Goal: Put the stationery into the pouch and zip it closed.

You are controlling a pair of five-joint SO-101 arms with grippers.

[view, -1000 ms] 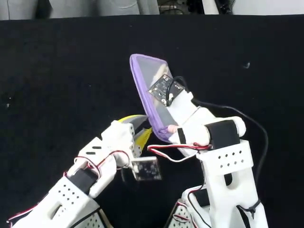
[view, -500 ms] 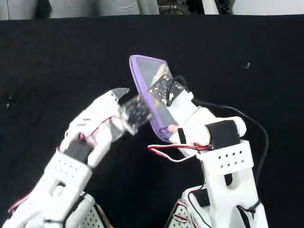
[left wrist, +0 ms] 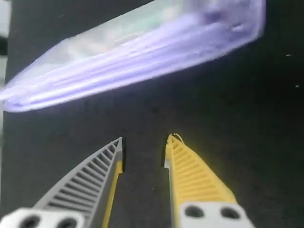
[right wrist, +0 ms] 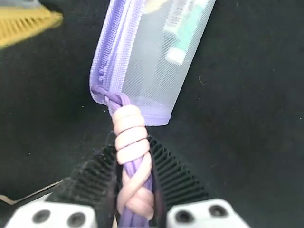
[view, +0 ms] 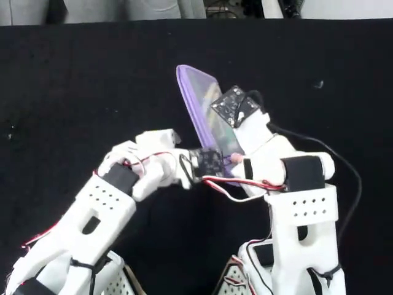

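Since half a second ago the left arm has swung from the open cloth toward the near end of the pouch (view: pixel 202 101), and the pouch itself has tipped a little to the side of the right arm.

The pouch is lifted off the black table (view: pixel 73 92), held up by its near end. The right gripper (right wrist: pixel 132 146) is clamped tight on the pink and purple cord (right wrist: pixel 129 137) that is tied to the pouch's near corner. The left gripper (left wrist: pixel 146 140) has its jaws partly apart with nothing between them, just below the long lilac edge of the pouch.

At least one green and white piece of stationery (right wrist: pixel 183 35) is already inside, behind the mesh, so I judge that the filling is done or nearly done. The closing is the part left, I think. Whether the zip is open or shut I cannot tell — that edge is blurred.

From the right wrist one can see the cord and the contents, which the high view partly hides behind the arm. The left wrist view gives the empty jaws and their closeness to the pouch edge. The high view gives how both arms meet at the near end of the pouch.
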